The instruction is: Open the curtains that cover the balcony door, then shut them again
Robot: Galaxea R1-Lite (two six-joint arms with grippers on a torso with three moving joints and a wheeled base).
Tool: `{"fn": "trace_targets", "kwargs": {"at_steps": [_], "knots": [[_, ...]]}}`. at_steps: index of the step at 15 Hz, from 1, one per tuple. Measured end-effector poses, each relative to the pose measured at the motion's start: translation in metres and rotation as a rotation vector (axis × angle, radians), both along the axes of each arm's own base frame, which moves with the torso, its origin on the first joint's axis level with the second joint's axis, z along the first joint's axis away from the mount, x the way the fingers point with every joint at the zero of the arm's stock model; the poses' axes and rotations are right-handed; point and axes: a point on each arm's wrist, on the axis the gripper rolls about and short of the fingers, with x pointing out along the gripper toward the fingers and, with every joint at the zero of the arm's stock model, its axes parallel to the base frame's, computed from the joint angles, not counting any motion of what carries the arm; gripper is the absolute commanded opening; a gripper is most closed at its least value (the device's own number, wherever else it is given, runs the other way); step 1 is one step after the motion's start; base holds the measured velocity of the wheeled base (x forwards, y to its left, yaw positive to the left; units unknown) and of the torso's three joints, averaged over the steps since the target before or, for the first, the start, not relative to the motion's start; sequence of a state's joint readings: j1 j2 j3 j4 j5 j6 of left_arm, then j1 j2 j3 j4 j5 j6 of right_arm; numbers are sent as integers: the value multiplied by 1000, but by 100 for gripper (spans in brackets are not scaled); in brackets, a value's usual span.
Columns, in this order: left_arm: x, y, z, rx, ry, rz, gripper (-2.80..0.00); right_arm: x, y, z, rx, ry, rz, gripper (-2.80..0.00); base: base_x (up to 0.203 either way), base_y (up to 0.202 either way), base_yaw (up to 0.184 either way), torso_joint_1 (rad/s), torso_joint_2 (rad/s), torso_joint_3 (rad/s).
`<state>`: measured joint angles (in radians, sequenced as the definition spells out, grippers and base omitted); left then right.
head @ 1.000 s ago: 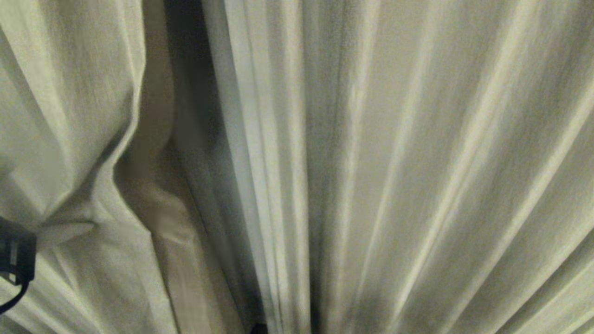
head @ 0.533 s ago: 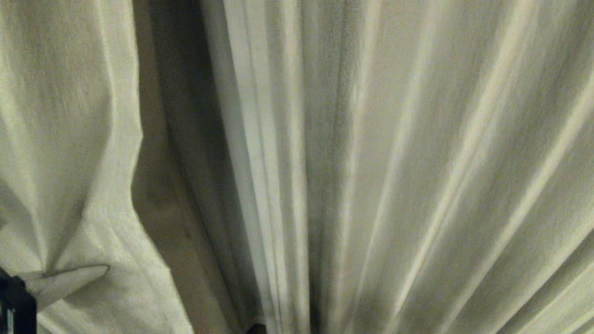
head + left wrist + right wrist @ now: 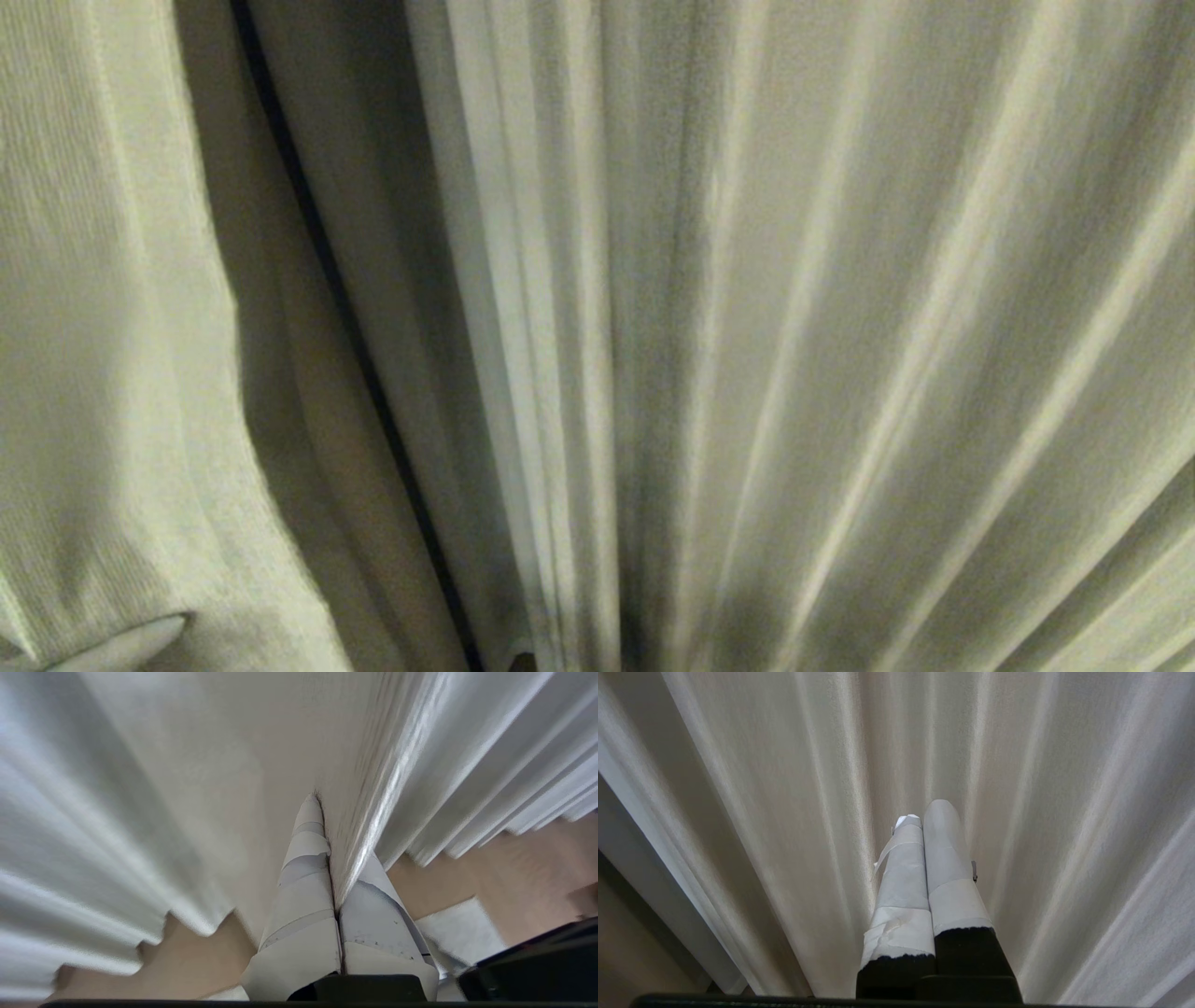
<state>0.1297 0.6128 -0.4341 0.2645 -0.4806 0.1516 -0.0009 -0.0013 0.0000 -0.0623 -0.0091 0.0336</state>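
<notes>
Gripping a fold of the curtains (image 3: 196, 788) between my tape-wrapped fingers (image 3: 303, 891), my left gripper (image 3: 322, 812) was clamped tight on the fabric, with the cloth edge running down between the two fingers in the left wrist view. That pinched panel spread wide to one side of the fingers, and a second run of pleats hung on the other side, its wavy hem ending above a tan floor (image 3: 523, 877). A pale rectangular patch (image 3: 460, 931) lay on that floor near the gripper; I could not tell what it was.

From my head, the curtains (image 3: 840, 336) filled nearly everything: long pale cream pleats fanning across the middle and right. On the left hung another panel (image 3: 103, 373), smoother and brighter, with the taped fingertip of my left gripper showing at the lower left edge. Between the two panels ran a narrow dark gap (image 3: 317, 252), slanting from the upper left down toward the bottom middle, with a shadowed tan strip beside it. Of my arms, only that fingertip showed in that view.

My right gripper (image 3: 931, 812) pointed at the pleated fabric (image 3: 1064, 812), its two taped fingers (image 3: 903, 877) pressed together with nothing between them. A loose end of tape stuck out from the tip of one finger. I could not tell whether the tips touched the cloth or stood just in front of it.
</notes>
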Motion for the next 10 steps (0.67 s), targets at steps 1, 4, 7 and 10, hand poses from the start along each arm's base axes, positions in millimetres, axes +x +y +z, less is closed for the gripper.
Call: {"fn": "trace_targets", "kwargs": {"at_steps": [1,4,7,10], "knots": [[-6,-1,-3,-15,-13,0,-280,0,0,0,0,0,0,-280,0,0,0,0,0,0],[-21,-3,-9,-55,-51,-6,-280,0,0,0,0,0,0,-280,0,0,0,0,0,0],[-33,-4,-13,-88,-96,-2,-280,0,0,0,0,0,0,-280,0,0,0,0,0,0],[-40,-4,-29,-75,-123,51,-280,0,0,0,0,0,0,-280,0,0,0,0,0,0]]}}
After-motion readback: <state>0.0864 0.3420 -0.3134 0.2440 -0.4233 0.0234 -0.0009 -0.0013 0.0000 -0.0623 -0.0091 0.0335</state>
